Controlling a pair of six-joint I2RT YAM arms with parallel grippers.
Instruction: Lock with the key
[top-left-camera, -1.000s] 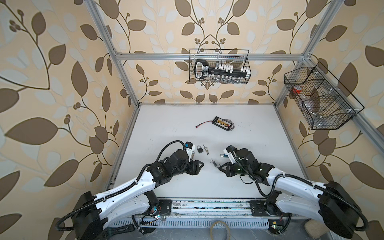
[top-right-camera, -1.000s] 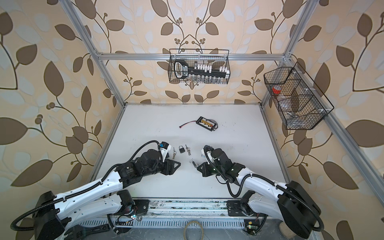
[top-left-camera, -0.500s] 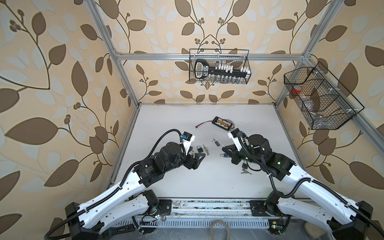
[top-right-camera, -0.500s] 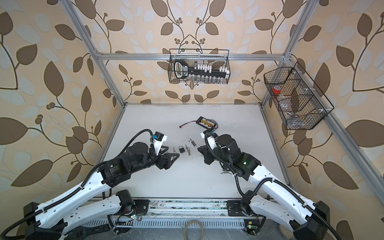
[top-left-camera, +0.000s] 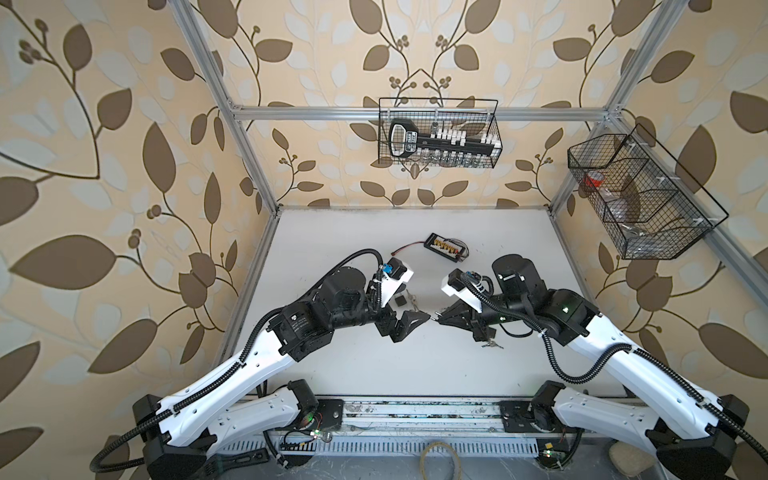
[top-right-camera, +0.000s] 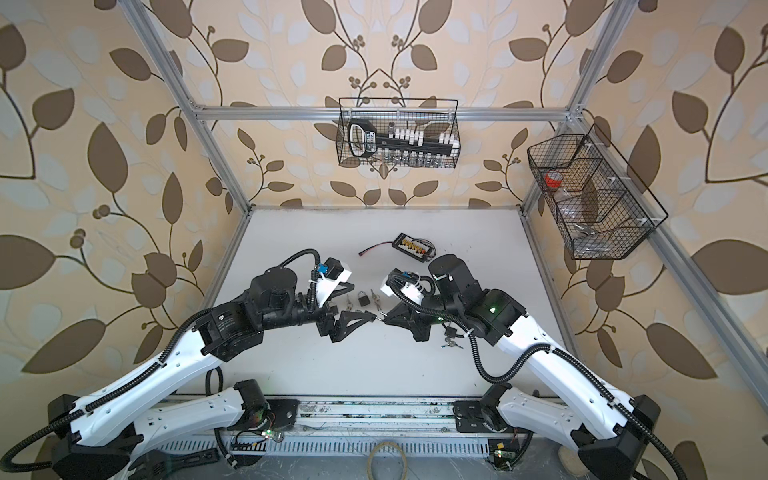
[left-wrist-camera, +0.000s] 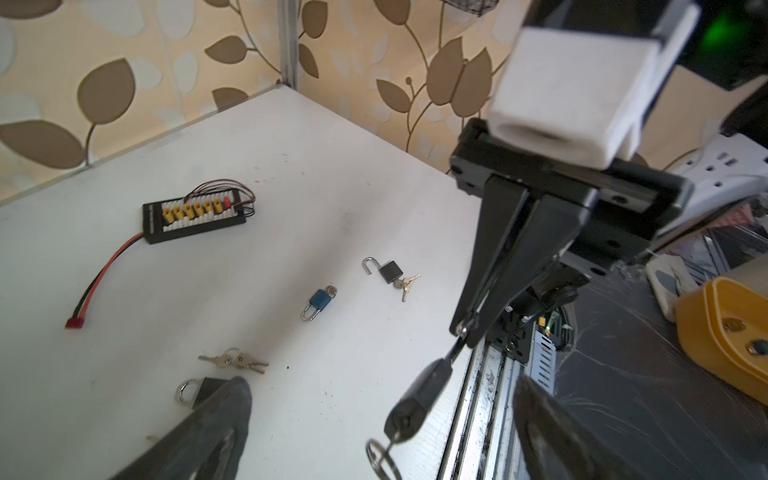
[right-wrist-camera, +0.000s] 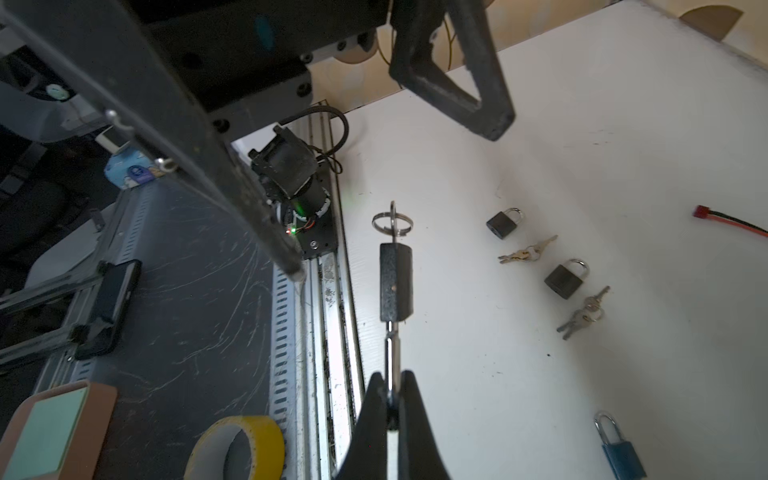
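My right gripper (right-wrist-camera: 390, 401) is shut on the silver shackle of a black padlock (right-wrist-camera: 395, 282), held above the table's front edge. A key (right-wrist-camera: 392, 232) with a ring sticks out of the body's far end. In the left wrist view the same padlock (left-wrist-camera: 419, 397) lies between the wide-open fingers (left-wrist-camera: 208, 432) of my left gripper (left-wrist-camera: 380, 388), touching neither. In both top views the left gripper (top-left-camera: 409, 324) (top-right-camera: 353, 322) and the right gripper (top-left-camera: 438, 318) (top-right-camera: 384, 319) meet tip to tip at the middle.
On the table lie a blue padlock (left-wrist-camera: 319, 301), a black padlock with an open shackle (left-wrist-camera: 388, 270), two other black padlocks (right-wrist-camera: 503, 222) (right-wrist-camera: 565, 278) and loose key bunches (left-wrist-camera: 232, 359). A connector board with wires (top-left-camera: 444, 248) sits further back. Wire baskets (top-left-camera: 438, 133) hang on the walls.
Both arms have risen from the table and come together at the middle. The right gripper carried the padlock up with it. The left gripper's fingers have spread wider.
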